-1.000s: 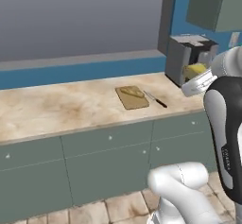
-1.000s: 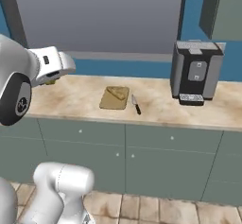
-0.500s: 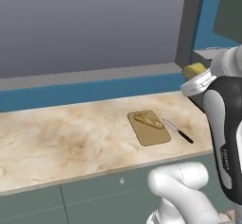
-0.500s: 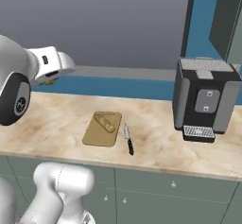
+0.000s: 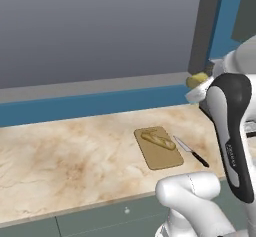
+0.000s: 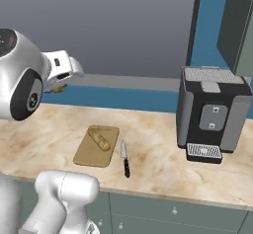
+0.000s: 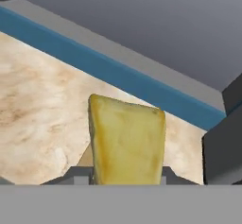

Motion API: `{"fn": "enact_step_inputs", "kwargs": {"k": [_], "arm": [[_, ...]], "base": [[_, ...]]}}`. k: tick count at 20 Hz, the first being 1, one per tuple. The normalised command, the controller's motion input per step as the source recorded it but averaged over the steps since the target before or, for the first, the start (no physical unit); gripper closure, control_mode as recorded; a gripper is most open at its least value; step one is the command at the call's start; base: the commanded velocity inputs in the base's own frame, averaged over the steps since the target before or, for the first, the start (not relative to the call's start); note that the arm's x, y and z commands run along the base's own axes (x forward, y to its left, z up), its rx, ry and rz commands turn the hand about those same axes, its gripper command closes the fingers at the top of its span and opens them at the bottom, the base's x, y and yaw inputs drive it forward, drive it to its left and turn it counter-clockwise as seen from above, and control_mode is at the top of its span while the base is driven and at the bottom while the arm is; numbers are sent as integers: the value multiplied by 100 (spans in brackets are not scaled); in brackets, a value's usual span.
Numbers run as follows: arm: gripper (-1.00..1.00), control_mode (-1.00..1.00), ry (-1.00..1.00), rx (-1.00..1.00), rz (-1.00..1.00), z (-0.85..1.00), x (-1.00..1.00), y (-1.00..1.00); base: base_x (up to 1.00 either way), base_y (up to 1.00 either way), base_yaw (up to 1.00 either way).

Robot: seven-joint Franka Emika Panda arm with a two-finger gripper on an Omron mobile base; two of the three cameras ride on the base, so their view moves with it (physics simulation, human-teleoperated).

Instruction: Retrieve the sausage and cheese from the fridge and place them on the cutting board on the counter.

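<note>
Step in hand, as I read it: cheese carry to the board; sausage leg can't be judged done, no dark link seen anywhere. Left to right in the left base view: bare marbled table (image 5: 60, 151) at approx 9 o'clock, then the cutting board (image 5: 158, 147) near centre w/ a pale yellowish elongated item (image 5: 156, 139) lying on it, then the knife (image 5: 190, 151) just beside the board's right edge, not touching it as far as I can tell. Cheese (image 5: 197, 80) sits up at approx 2 o'clock, held high above the table, up and right of the board. Hand view: claw (image 7: 127, 178) pinching the cheese (image 7: 126, 142), yellow wedge upright between the tips; tan corner of the board peeks out at approx 7 o'clock under it. Right base view: coffee machine (image 6: 212, 113) at 3 o'clock, well apart from the board. Next move prob calls for bringing the wedge down over the board's free end nearest the robot, clear of the pale item and the knife, low before letting go.
</note>
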Motion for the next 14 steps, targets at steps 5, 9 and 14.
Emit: {"fn": "enact_step_inputs", "kwargs": {"k": [5, 9, 14], "arm": [[100, -100, 39, -14, 35, -72, 59, -3], [100, -100, 23, 0, 36, -67, 58, -7], [100, -100, 13, -5, 14, -58, 49, 0]], "base": [[0, 0, 0], [0, 0, 0], [0, 0, 0]]}}
